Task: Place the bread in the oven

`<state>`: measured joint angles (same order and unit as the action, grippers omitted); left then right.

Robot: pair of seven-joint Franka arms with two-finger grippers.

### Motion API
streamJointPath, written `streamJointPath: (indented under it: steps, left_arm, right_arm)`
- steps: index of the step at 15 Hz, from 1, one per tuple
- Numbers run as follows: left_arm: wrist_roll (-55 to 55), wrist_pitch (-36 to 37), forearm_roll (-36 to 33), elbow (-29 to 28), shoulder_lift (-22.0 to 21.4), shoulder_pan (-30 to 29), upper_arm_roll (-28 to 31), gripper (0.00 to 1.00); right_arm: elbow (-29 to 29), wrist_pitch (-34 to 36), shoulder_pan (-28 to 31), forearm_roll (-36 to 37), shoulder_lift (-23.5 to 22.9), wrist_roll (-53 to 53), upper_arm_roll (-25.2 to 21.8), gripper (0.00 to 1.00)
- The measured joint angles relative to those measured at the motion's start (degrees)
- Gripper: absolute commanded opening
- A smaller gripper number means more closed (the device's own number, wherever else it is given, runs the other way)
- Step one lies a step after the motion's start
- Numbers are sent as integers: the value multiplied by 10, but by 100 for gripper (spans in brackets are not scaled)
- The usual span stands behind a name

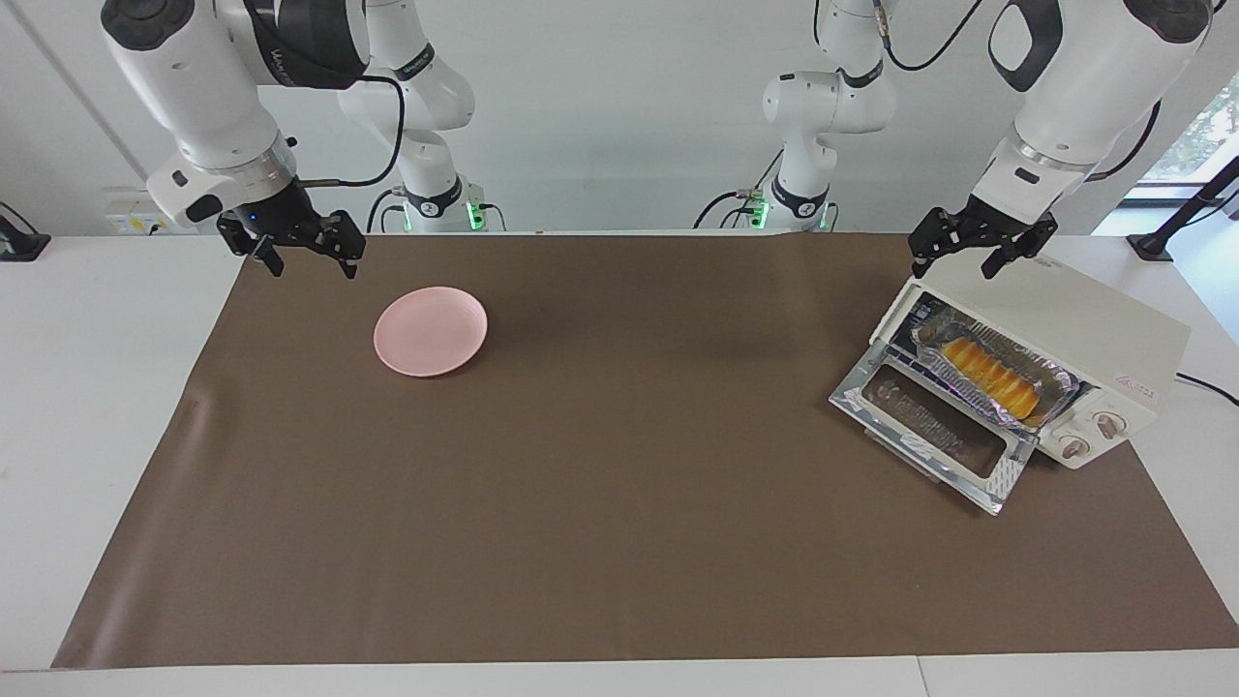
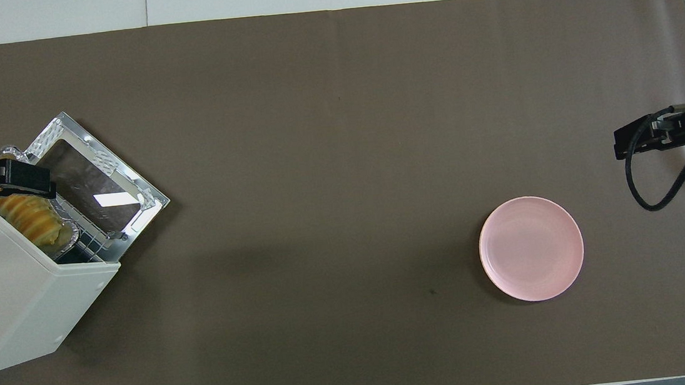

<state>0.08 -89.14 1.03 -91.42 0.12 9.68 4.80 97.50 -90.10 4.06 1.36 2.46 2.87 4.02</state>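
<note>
The bread [image 1: 989, 373] is a ridged yellow-orange loaf. It lies in a silver foil tray [image 1: 1057, 385] on the rack inside the cream-white oven [image 1: 1084, 319] at the left arm's end of the table. The oven's glass door [image 1: 929, 426] hangs open and flat. In the overhead view the bread [image 2: 31, 217] shows in the oven's [image 2: 7, 300] mouth. My left gripper [image 1: 968, 257] is open and empty, up over the oven's top edge by the opening; it also shows in the overhead view [image 2: 21, 181]. My right gripper [image 1: 310, 261] is open and empty over the brown mat's edge and waits.
A round pink plate [image 1: 431, 330] lies on the brown mat [image 1: 619, 503] toward the right arm's end, also in the overhead view [image 2: 531, 248]. The open door [image 2: 96, 178] juts out over the mat. A cable loops under the right gripper [image 2: 633, 142].
</note>
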Motion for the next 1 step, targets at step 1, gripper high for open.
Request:
streamJointPath:
  steps: [1]
  left_arm:
    - [0, 0, 0, 0, 0, 0, 0, 100]
  right_arm:
    - [0, 0, 0, 0, 0, 0, 0, 100]
